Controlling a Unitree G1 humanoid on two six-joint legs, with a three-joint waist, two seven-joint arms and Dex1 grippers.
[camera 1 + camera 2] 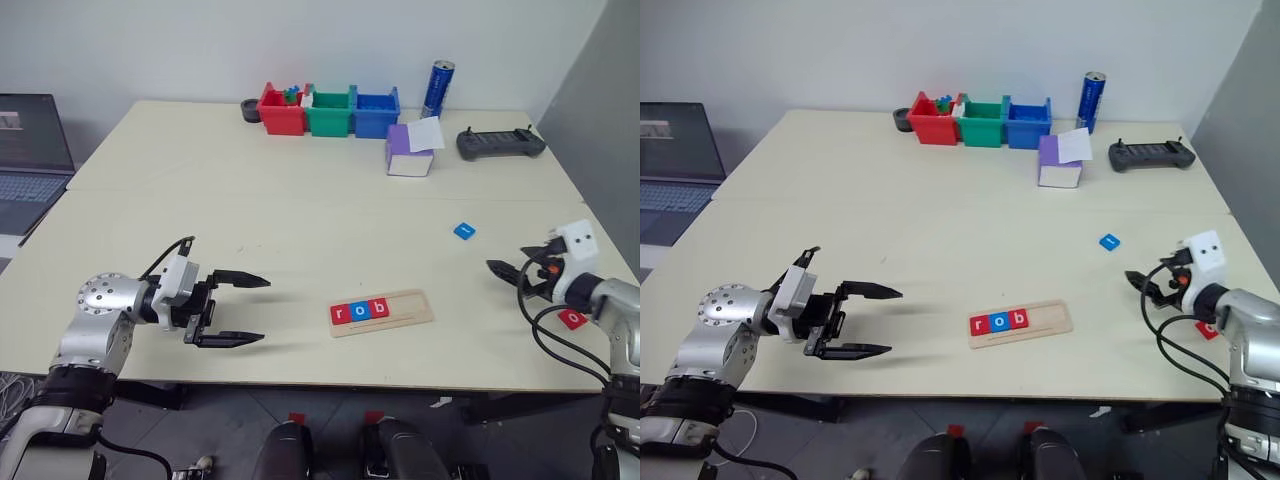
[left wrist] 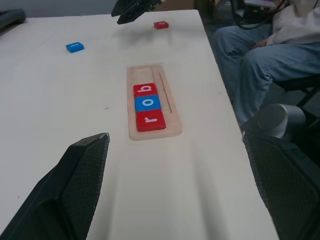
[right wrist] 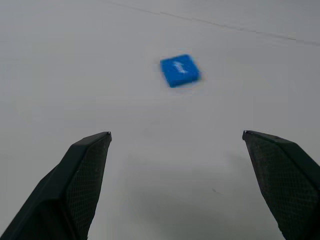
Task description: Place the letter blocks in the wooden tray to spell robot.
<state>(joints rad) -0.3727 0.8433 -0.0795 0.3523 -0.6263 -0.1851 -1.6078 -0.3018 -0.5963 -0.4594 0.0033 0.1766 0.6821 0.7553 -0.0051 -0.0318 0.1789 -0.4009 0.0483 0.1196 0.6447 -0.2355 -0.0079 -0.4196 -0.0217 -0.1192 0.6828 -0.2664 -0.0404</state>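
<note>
The right pincer [image 1: 520,280] is wide open and empty, with the red tile [image 1: 572,319] just beside it and the blue tile [image 1: 464,231] farther ahead.

The loose blue letter block's [image 3: 180,70] letter is too blurred to read.

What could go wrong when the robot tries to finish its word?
The red block lies close to the table's edge, right beside the right gripper, so a clumsy reach might knock it off. The wooden tray already holds r, o, b; pushing another block in could shove those crooked. It might also grab the blue block first, and I can't read its letter.
</note>
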